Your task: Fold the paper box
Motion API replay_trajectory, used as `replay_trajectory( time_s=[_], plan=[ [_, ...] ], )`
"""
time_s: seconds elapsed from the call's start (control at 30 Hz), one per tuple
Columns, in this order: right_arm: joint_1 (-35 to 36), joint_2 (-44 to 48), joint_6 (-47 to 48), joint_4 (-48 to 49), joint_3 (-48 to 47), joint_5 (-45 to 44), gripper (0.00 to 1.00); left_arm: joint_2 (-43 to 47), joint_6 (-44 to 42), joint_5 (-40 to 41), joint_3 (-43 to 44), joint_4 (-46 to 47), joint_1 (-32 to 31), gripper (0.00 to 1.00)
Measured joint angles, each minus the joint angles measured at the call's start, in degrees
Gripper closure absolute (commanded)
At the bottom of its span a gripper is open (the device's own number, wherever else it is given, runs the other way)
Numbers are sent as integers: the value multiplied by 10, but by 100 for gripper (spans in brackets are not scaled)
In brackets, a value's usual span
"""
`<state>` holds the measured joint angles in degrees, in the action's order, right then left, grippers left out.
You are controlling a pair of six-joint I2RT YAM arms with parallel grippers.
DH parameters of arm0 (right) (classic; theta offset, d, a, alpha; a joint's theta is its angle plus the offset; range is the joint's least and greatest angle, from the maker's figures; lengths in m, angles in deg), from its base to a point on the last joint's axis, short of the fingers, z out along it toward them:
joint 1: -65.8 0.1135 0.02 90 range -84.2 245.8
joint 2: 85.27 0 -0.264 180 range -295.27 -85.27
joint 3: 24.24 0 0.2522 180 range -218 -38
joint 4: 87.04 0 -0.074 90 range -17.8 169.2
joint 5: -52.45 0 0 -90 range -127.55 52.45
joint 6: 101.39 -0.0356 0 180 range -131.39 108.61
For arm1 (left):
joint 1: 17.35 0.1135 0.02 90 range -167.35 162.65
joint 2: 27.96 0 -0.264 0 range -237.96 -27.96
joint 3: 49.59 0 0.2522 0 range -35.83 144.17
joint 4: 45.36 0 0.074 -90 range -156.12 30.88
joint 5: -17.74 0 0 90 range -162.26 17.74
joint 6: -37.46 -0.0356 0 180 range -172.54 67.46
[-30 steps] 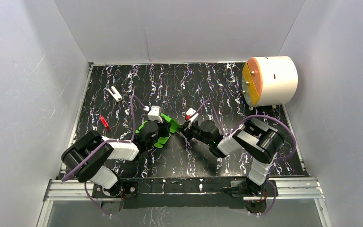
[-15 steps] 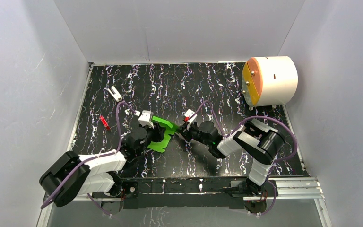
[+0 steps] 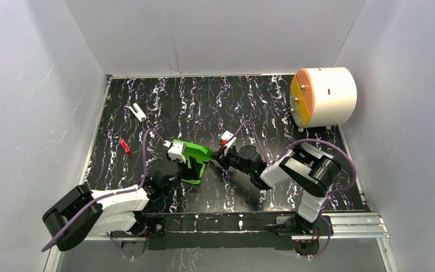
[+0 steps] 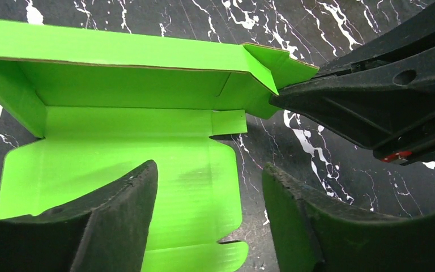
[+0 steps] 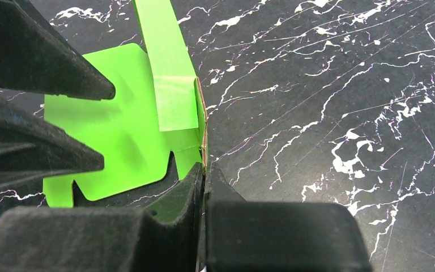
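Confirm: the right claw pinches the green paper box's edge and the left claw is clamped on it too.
Wrong on the left claw: the left wrist view shows it open over the paper box. The right claw does pinch its edge.

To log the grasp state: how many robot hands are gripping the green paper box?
1. The right hand is shut on an edge flap of the paper box. The left hand hangs open above the box, gripping nothing.

the left hand [image 4: 209, 170] covers part of the paper box [image 4: 124, 153], and the red item [image 3: 125, 146] looks too small to name.
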<state>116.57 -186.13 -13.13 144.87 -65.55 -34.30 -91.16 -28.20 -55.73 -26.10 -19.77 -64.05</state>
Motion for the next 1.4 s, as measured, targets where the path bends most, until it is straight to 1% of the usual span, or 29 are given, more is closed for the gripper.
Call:
replay_trajectory(
  time_s=[0.2,0.37,0.57,0.83,1.03,1.17,1.4],
  plan=[
    [0,0,0,0,0,0,100,-76,-29,54,6,42,-48,31],
    [0,0,0,0,0,0,100,-140,-73,93,34,70,-80,30],
    [0,0,0,0,0,3,100,-182,-116,114,66,106,-86,30],
    [0,0,-2,0,0,7,100,-255,-142,141,94,126,-86,31],
    [0,0,-2,0,0,11,100,-292,-154,161,110,134,-86,38],
    [0,0,-2,1,0,13,100,-308,-148,186,116,140,-86,46],
    [0,0,-2,1,0,12,100,-299,-129,211,116,149,-91,58]
  ],
)
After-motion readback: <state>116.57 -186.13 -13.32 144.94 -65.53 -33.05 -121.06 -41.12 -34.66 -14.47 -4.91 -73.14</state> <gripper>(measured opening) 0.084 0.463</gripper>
